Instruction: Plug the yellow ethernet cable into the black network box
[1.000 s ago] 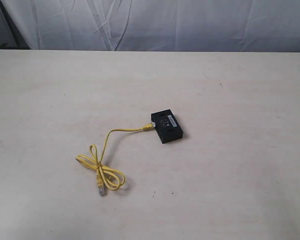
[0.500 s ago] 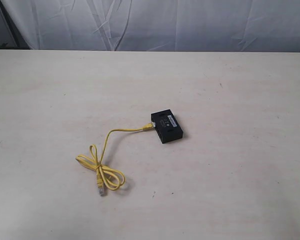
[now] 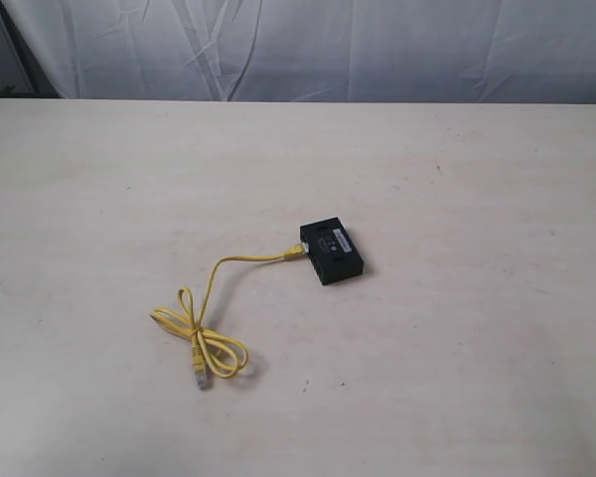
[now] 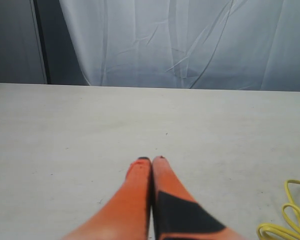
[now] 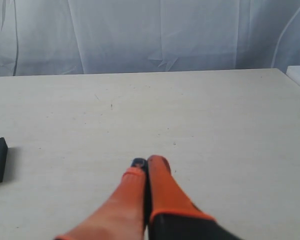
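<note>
The yellow ethernet cable (image 3: 193,333) lies on the table (image 3: 457,179), one plug touching the left long side of the black network box (image 3: 332,252), which sits flat near the middle with its label up. From there the cord curves away to a bow-like loop, and its other plug (image 3: 201,379) lies loose on the wood. My left gripper (image 4: 151,161) hangs over bare table with its orange fingers pressed together, empty, the cable's loop off to one side. My right gripper (image 5: 147,161) is closed and empty too, well apart from the box.
</note>
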{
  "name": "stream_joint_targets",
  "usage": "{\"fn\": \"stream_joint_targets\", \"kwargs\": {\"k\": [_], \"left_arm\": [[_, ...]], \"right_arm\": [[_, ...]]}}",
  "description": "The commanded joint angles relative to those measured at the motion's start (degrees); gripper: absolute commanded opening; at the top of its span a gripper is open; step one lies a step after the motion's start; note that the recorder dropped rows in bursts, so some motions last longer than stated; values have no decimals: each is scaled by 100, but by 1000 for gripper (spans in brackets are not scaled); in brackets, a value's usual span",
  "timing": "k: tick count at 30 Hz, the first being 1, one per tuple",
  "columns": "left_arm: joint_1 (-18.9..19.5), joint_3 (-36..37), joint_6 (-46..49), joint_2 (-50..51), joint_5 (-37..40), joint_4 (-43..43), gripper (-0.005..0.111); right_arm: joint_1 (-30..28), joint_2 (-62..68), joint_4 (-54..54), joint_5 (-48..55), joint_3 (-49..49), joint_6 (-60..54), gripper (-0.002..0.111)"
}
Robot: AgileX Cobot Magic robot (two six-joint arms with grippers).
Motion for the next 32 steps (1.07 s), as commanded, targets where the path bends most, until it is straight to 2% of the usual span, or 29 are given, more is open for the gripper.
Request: {"fn": "stream_joint_targets", "kwargs": {"k": [1,32], "left_arm": [[6,25,-8,-38,5,-3,0],[6,25,-8,-38,5,-3,0]], "right_arm": [[-28,-32,-2,-46,9,-3,-1],[-28,-32,116,-45,9,-3,-1]]}}
